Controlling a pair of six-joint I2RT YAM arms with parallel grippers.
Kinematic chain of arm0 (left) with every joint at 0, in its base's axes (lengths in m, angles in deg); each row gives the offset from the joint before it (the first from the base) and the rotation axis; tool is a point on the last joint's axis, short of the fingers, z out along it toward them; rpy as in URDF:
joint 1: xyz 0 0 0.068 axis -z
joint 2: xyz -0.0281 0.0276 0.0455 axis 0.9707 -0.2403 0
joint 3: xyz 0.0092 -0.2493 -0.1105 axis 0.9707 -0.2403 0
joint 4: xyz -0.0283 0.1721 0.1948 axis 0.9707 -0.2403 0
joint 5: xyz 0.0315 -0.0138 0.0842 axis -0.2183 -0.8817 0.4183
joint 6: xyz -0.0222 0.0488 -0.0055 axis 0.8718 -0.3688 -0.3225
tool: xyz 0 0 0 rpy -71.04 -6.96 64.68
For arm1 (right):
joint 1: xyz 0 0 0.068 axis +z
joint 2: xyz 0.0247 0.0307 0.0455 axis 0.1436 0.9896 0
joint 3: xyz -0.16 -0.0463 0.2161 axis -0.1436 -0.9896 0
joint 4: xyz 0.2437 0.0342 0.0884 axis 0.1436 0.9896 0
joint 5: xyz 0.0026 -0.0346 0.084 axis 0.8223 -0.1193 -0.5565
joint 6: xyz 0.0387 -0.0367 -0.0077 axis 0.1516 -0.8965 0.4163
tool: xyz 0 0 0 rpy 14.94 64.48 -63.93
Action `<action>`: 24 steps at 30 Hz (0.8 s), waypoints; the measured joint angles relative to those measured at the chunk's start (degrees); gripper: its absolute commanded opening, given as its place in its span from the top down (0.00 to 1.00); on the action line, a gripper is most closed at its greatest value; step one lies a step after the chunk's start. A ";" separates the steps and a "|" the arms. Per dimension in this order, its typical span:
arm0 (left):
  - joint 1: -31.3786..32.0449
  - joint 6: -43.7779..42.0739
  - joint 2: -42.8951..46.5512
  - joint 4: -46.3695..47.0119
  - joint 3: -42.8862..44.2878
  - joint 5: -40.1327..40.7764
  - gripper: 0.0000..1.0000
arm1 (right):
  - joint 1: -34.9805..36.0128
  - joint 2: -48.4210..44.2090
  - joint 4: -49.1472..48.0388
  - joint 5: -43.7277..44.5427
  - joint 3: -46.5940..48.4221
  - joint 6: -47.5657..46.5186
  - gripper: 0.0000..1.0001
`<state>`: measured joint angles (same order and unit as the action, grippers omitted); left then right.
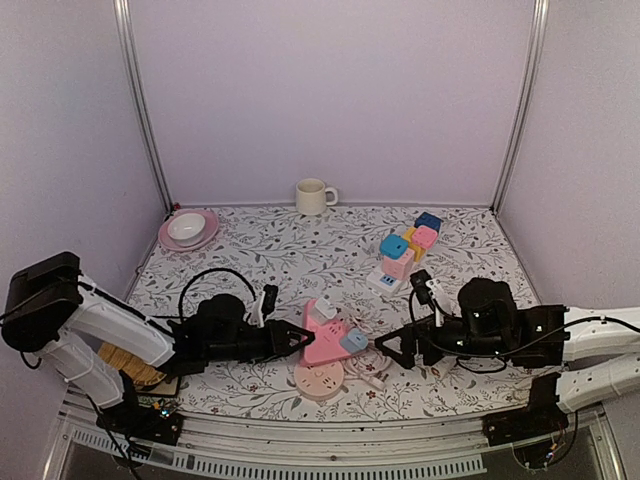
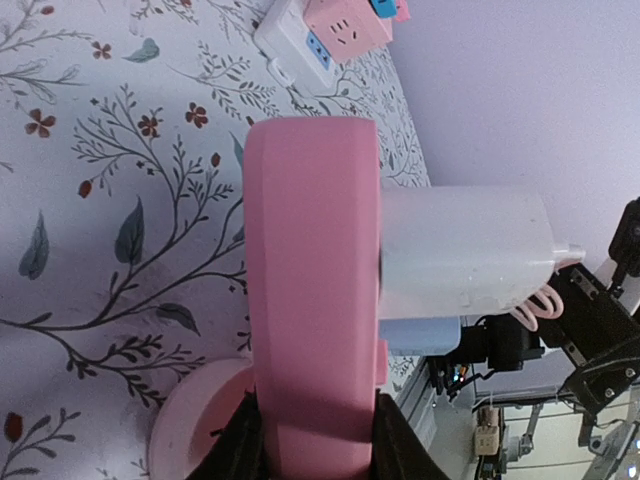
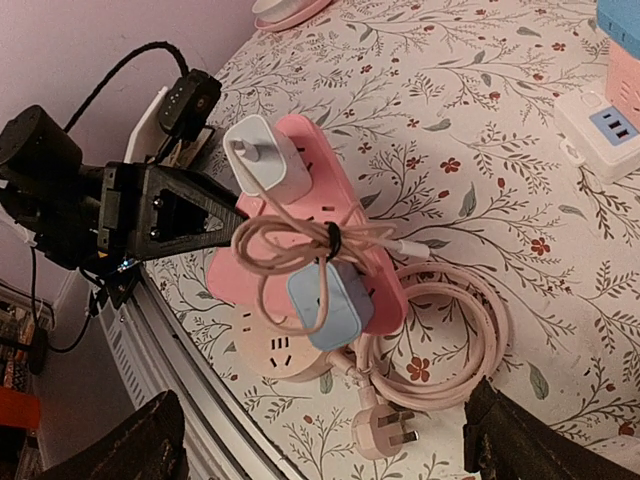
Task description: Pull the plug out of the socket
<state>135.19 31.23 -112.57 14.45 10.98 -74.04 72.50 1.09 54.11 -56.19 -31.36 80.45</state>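
A pink socket strip is held up above the front of the table. A white plug and a blue plug sit in it. My left gripper is shut on the strip's left end. In the left wrist view the strip stands between my fingers, with the white plug and blue plug sticking out to the right. My right gripper is open wide, just right of the strip and apart from it. The right wrist view shows the white plug, the blue plug and a cable bundle draped over the strip.
A round pink socket with a coiled cable and loose three-pin plug lies under the strip. Stacked coloured sockets, a white cup and a bowl on a pink plate stand farther back.
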 measured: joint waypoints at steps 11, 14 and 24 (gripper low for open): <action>6.88 -2.14 5.84 -13.09 2.97 7.96 1.00 | 13.07 5.68 -1.46 12.22 2.10 -2.05 0.16; 7.98 -1.70 5.86 -13.27 2.97 8.68 1.00 | 13.81 6.69 -1.42 14.99 2.08 -1.73 0.24; 10.49 -0.96 5.75 -13.73 3.74 10.29 1.00 | 13.86 10.19 -3.43 18.29 1.53 -1.75 0.40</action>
<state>145.68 30.27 -106.82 0.73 14.72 -63.75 86.36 11.28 50.68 -37.89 -29.83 78.70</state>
